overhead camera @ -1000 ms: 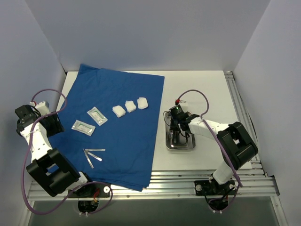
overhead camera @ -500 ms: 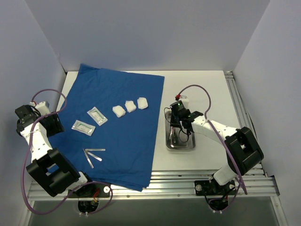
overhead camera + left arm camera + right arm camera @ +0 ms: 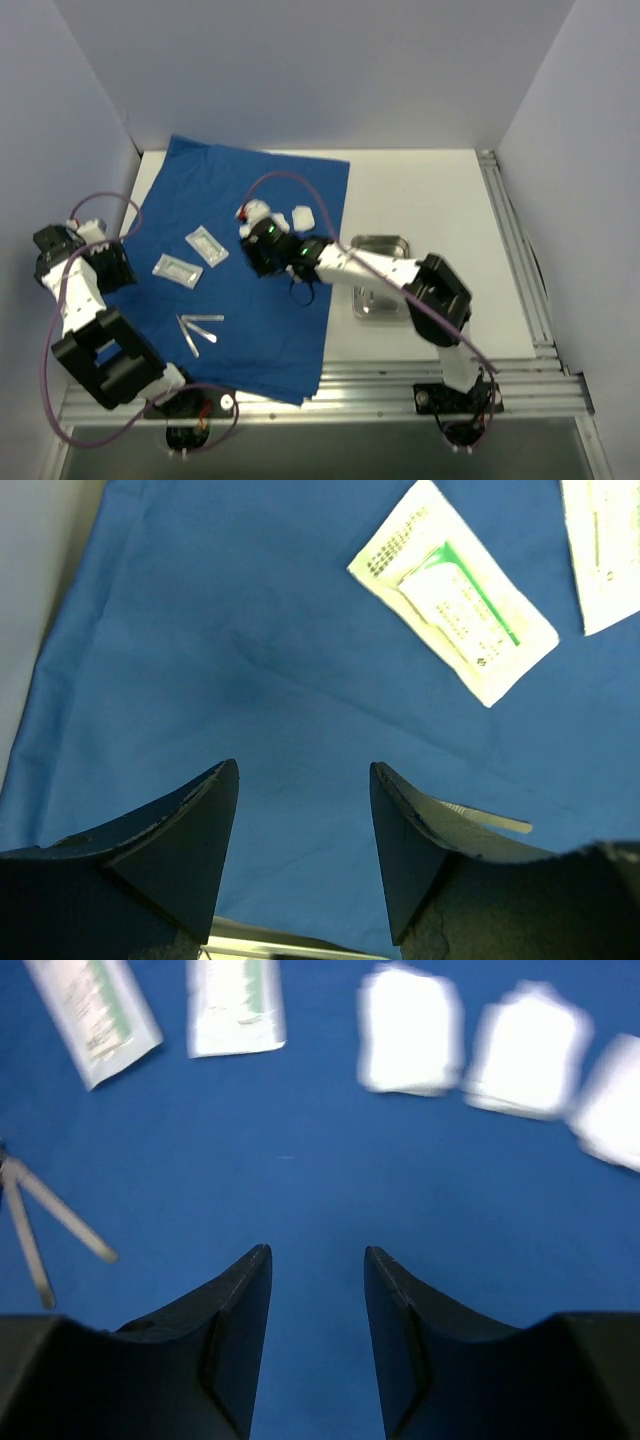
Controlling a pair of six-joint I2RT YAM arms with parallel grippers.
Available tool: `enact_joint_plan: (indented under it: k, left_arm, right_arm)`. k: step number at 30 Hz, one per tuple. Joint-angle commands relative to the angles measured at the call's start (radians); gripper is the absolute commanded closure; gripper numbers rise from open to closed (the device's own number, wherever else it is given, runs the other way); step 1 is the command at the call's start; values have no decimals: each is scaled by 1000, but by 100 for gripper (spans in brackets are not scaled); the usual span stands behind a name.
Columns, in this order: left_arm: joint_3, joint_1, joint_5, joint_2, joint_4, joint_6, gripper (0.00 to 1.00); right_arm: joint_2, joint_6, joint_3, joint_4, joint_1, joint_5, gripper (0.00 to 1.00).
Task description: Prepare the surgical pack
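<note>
Although the blue cloth (image 3: pixel 260 330) lay spread flat with the gauze pads (image 3: pixel 303 218), two packets (image 3: pixel 207 247) and metal instruments (image 3: pixel 198 330) set out on it, we judged the pack barely half made. The steel tray (image 3: pixel 384 243) sat on the bare table (image 3: pixel 430 190) just beside the cloth's right edge, and nothing was folded. Our right gripper (image 3: pixel 317 1255) hovered low over the cloth near the gauze pads, jaws apart and empty. Our left gripper (image 3: pixel 303 770) hung over the cloth's left edge, likewise spread on nothing. Our right arm (image 3: pixel 370 265) crossed above the tray, hiding its middle. Loose items lay where any fold would have to pass.
</note>
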Motion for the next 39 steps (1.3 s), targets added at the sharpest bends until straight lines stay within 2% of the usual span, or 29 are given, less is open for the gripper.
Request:
enact_joint_plan:
  k: [1, 9, 11, 15, 28, 39]
  left_arm:
    - [47, 33, -13, 15, -20, 37, 35]
    - [35, 71, 2, 42, -22, 66, 35]
    - [33, 70, -1, 40, -20, 66, 35]
    - [30, 70, 6, 35, -7, 65, 35]
    - [30, 71, 36, 17, -5, 57, 35]
    - [33, 70, 41, 25, -4, 49, 35]
  right_arm:
    - [174, -158, 158, -80, 85, -76, 61]
    - [472, -245, 595, -176, 191, -179, 60]
    - [516, -291, 645, -189, 212, -197, 61]
    - [532, -314, 622, -141, 234, -199, 64]
    - [636, -290, 642, -198, 235, -217, 69]
    - [647, -360, 646, -270, 284, -79, 74]
